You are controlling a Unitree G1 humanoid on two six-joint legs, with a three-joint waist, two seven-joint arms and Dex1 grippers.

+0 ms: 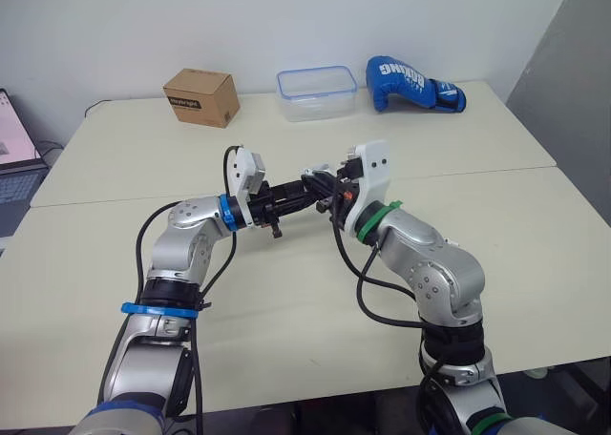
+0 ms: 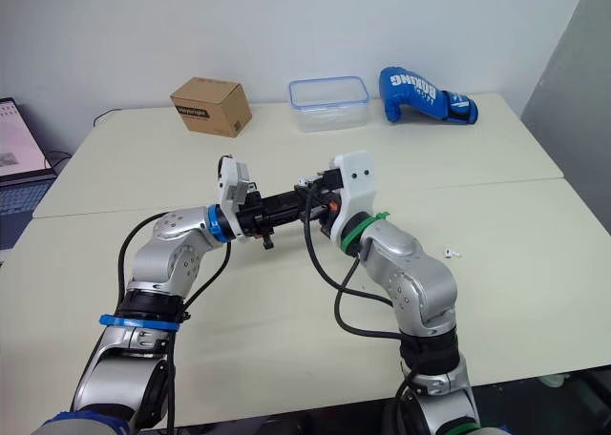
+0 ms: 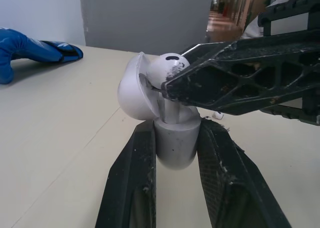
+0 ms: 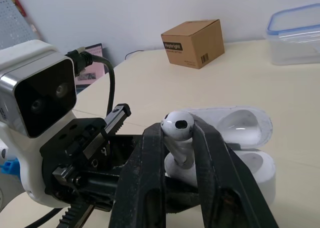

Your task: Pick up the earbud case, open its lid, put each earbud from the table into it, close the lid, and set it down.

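Earbud case (image 4: 252, 170) in inward-angled left tool (image 3: 176, 130)

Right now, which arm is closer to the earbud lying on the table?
Right. The loose earbud lies just beside the right arm, whose gripper holds the other earbud; the left arm, holding the earbud case, is farther off on the other side.

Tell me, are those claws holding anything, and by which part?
The left end effector grips the earbud case by its lower body; right end effector pinches an earbud by its head.
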